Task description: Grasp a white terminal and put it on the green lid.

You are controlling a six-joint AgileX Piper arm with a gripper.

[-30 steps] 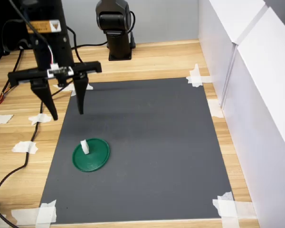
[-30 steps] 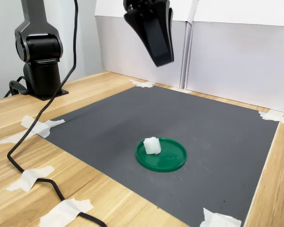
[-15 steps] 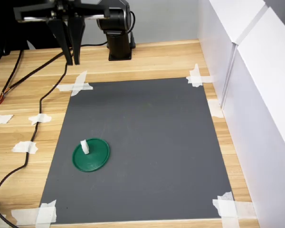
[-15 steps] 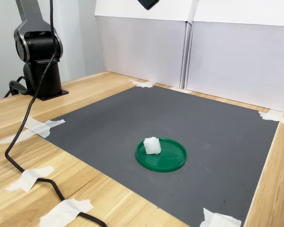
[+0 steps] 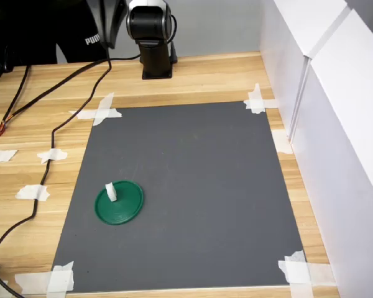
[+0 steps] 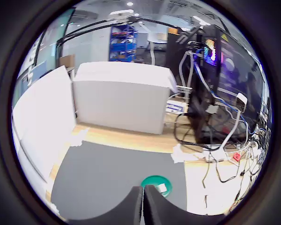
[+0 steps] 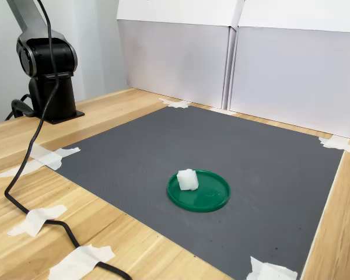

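Both exterior views show the white terminal (image 5: 110, 191) (image 7: 187, 179) resting on the green lid (image 5: 125, 207) (image 7: 210, 195), near its rim, in the lower left of the first exterior view and just below centre in the second. It looks light, stiff and smooth, best pinched across its flat sides. Seen in the wrist view, the gripper (image 6: 143, 199) has its fingertips pressed together, holding nothing, well above the dark mat (image 6: 103, 173).

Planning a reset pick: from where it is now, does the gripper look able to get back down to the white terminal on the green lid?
Probably yes: the white terminal stands uncovered on the green lid, nothing around it on the mat. The gripper, jaws together, is raised well above.
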